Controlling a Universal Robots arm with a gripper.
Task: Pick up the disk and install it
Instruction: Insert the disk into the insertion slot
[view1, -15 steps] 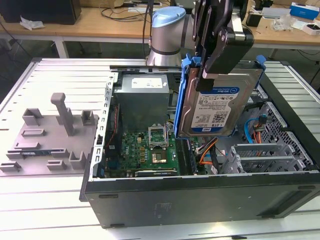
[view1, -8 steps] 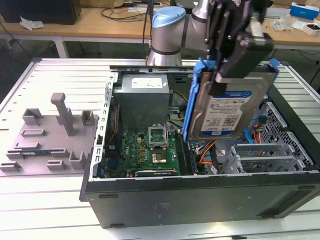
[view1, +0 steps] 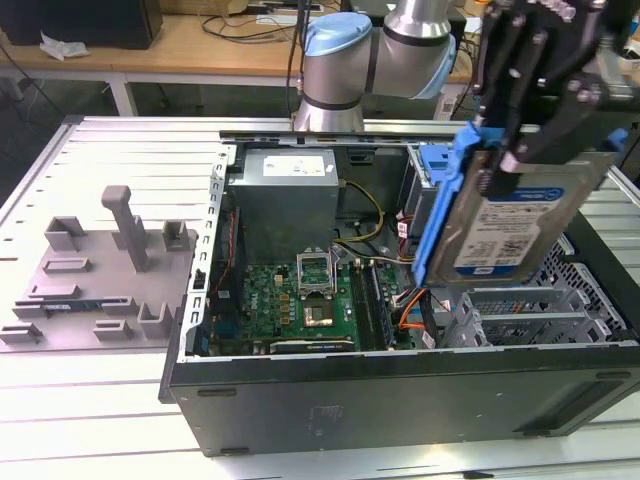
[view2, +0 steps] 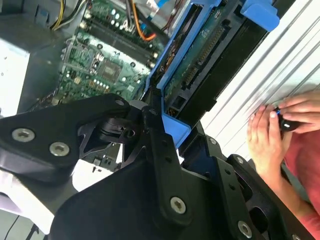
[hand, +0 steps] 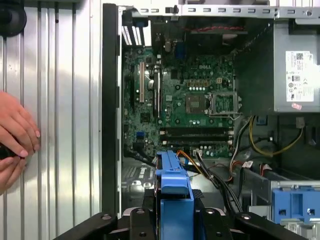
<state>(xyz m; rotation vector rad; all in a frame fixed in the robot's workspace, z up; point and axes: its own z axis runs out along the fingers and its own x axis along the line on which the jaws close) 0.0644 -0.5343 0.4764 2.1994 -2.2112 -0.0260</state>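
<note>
Silver metal framed in blue plastic, the flat rectangular disk (view1: 525, 225) with its white-and-blue label hangs tilted above the open black desktop computer case (view1: 400, 400), over its part at the exterior view's right. The black two-fingered gripper (view1: 515, 155) has it clamped, jaws closed on the carrier's upper end. In both wrist views the blue bracket juts out from between the fingers, over the inside of the case. The disk appears to touch nothing but the gripper. The step in hand looks like bringing the disk over the case toward its bay, and I judge the task about halfway: lifted, not yet seated. To do this well, the grip should bear on the bracket rather than on the label face. The tilt should be taken out so the carrier meets the bay squarely. Travel should be slow and clear of the loose cables (hand: 220, 182) lying beside the green motherboard (view1: 300, 300). By count there is one disk, one gripper, one arm, one case and one motherboard. There is also one grey metal power supply box (view1: 285, 190) and one other blue plastic fitting (hand: 295, 202) inside the case. One grey plastic fixture plate (view1: 100, 280) lies at the exterior view's left, close beside the case. Two hands (hand: 17, 137) of a person rest on the ribbed metal table (view1: 120, 150) beside the case, around a small dark object.
</note>
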